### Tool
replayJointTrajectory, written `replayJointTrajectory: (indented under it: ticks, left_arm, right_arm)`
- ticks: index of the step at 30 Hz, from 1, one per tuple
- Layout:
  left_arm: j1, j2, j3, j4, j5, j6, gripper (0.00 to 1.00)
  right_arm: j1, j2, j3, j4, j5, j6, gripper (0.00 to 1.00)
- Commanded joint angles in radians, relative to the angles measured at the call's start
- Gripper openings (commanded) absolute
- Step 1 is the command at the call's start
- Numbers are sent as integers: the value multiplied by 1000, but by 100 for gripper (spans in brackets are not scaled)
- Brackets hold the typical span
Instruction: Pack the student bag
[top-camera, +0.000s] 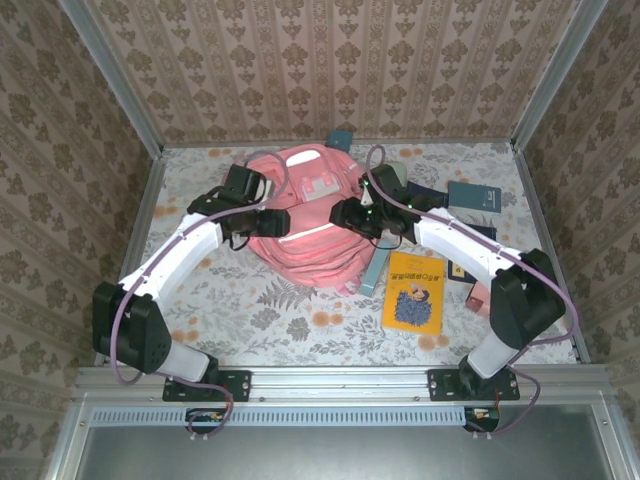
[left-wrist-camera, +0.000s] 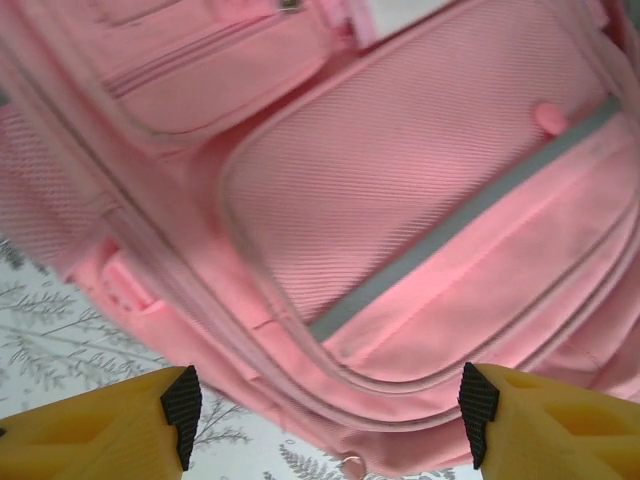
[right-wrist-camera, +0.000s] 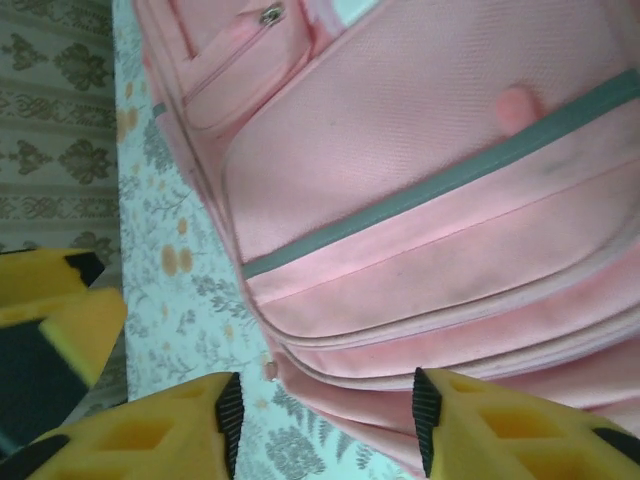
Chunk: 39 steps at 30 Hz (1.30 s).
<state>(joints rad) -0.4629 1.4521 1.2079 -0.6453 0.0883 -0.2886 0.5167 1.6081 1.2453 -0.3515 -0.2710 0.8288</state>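
Elbows bent, both reach inward to frame centre: left pincer (top-camera: 272, 222) and right pincer (top-camera: 345, 213), each released, flank the large soft pink fabric backpack (top-camera: 310, 250).

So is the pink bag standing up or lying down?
Lying down. The student bag rests flat on the table, its front pocket and grey stripe facing up.

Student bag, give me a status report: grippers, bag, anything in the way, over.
Left gripper and right gripper open, empty, above the student bag. Bag lies flat, front up. Yellow book to its right on the table, not blocking.
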Motion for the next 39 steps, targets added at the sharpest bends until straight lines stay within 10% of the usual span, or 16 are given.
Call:
replayJointTrajectory:
  ticks: [1, 24, 31, 39]
  left_arm:
    - [-55, 11, 12, 33, 16, 43, 72]
    - [-537, 445, 402, -18, 110, -203, 53]
    - [-609, 523, 427, -42, 97, -281, 52]
    - [-664, 624, 448, -28, 88, -343, 48]
  right_arm:
    - [-32, -78, -54, -54, 73, -29, 56]
    - [-271, -617, -605, -247, 352, -7, 70]
    - [-272, -701, -696, -274, 363, 0, 94]
    - [-277, -721, -767, -207, 331, -50, 80]
